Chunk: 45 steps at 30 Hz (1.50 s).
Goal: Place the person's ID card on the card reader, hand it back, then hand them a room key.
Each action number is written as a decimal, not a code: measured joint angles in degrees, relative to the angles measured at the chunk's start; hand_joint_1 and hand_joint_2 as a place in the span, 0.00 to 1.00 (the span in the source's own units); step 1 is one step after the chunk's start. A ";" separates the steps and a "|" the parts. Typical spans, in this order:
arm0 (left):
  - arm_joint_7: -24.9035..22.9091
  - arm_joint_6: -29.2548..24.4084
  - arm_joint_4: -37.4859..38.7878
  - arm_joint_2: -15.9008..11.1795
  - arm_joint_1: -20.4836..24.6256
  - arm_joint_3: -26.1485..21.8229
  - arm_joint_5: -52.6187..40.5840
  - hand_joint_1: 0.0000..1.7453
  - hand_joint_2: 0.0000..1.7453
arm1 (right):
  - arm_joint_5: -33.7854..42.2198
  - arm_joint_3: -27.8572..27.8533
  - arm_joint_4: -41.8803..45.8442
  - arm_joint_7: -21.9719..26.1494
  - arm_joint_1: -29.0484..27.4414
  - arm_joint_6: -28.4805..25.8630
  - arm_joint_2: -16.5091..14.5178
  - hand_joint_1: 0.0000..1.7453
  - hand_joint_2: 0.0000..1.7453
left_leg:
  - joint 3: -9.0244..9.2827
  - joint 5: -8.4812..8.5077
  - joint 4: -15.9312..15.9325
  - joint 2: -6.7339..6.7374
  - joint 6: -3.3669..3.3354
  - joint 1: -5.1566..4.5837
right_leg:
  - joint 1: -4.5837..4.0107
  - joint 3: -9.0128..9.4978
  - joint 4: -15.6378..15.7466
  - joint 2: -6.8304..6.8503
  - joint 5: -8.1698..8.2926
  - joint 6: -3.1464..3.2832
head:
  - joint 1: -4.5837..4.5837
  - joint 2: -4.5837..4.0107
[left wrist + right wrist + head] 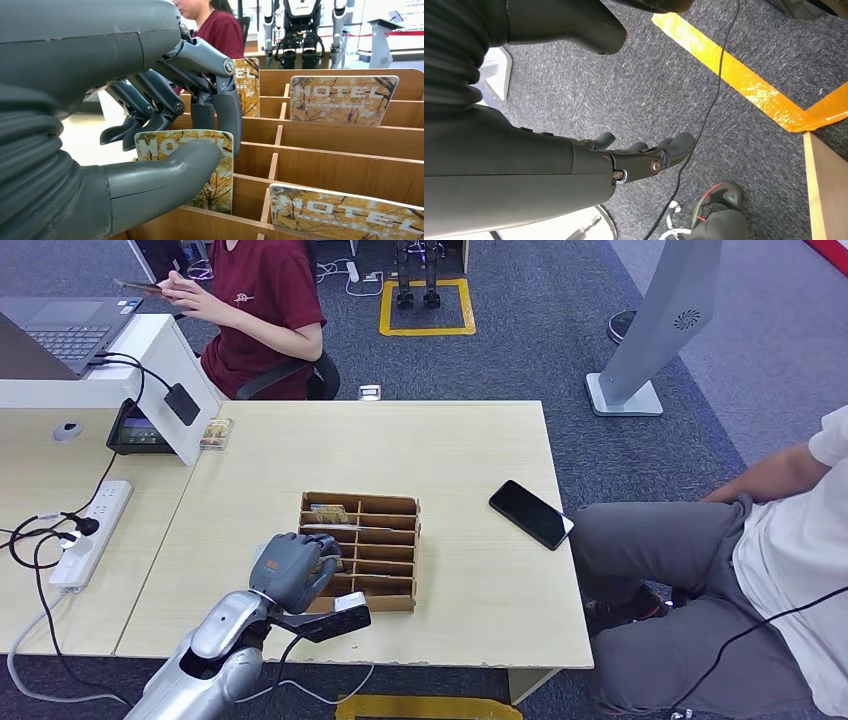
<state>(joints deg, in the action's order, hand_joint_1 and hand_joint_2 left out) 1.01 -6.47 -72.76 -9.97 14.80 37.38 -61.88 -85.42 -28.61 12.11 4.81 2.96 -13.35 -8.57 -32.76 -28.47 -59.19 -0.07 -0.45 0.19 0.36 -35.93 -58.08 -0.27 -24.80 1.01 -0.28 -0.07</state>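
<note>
My left hand (295, 570) reaches into the wooden card rack (385, 585) near the table's front edge. In the left wrist view its thumb (165, 172) lies on the face of a yellow "HOTEL" room key card (220, 175) standing in a slot, with the fingers (225, 112) behind the card, pinching it. More key cards (344, 99) stand in other slots. A small card (216, 433) leans against the white partition beside the black card reader (140, 430). My right hand (644, 155) hangs over the carpet, fingers apart, holding nothing.
A black phone (530, 513) lies on the table's right side. A person in grey trousers (700, 550) sits at the right edge. Another person in maroon (260, 310) sits behind the table. A laptop (60, 330) and power strip (95, 530) are at left.
</note>
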 joint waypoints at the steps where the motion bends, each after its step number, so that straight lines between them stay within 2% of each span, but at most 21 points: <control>1: 0.00 0.00 0.00 0.00 0.00 0.00 0.00 1.00 1.00 | 0.00 0.00 0.00 0.00 0.00 0.00 0.00 0.00 1.00 | 0.00 0.00 0.00 0.00 0.00 0.00 | 0.00 0.00 0.00 0.00 0.00 0.00 | 0.00 -0.01; 45: 0.00 0.00 0.00 0.00 0.00 0.00 0.01 1.00 1.00 | 0.00 0.00 0.00 0.00 0.00 0.00 0.00 0.00 1.00 | 0.00 0.00 0.00 0.00 0.00 0.00 | 0.00 0.00 0.00 0.00 0.00 0.00 | 0.01 0.00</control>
<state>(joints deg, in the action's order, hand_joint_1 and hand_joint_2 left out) 1.01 -6.47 -72.76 -9.97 14.80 37.38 -61.88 -85.42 -28.61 12.11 4.81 2.96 -13.35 -8.57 -32.77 -28.47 -59.19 -0.07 -0.45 0.19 0.36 -35.93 -58.08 -0.27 -24.80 1.01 -0.28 -0.07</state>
